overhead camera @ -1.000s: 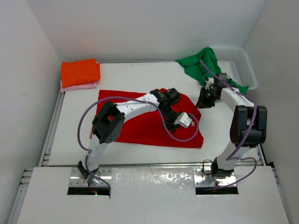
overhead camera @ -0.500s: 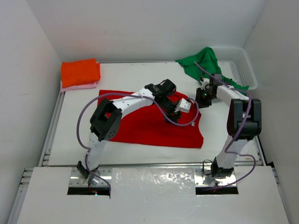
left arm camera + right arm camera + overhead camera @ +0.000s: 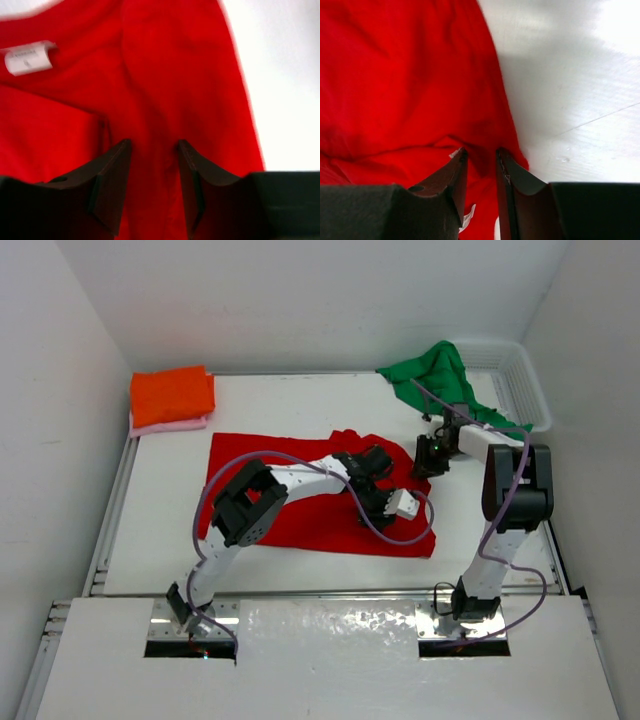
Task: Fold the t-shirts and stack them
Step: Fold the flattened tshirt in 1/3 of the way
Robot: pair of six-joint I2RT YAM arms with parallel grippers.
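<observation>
Red t-shirt (image 3: 320, 530) lies spread mid-table. Right gripper (image 3: 481, 151) is partly open at its right edge. Left gripper (image 3: 154, 145) straddles cloth ridge, jaws apart, hold unclear. Robot does best to secure left pinch first, lift both points level, carry fold across evenly, avoid bunching.

Both arms same build: white link shells, black blocky joint housings. left arm (image 3: 305, 475), right arm (image 3: 490, 560). Purple cables (image 3: 280, 454) run loose outside each, base to wrist. Silver base plates (image 3: 225, 620) underneath. White camera block (image 3: 405, 503) on left wrist. left gripper (image 3: 152, 145), right gripper (image 3: 480, 152): black bodies, dark brown wedge jaws, faceted, tapering to tips.
</observation>
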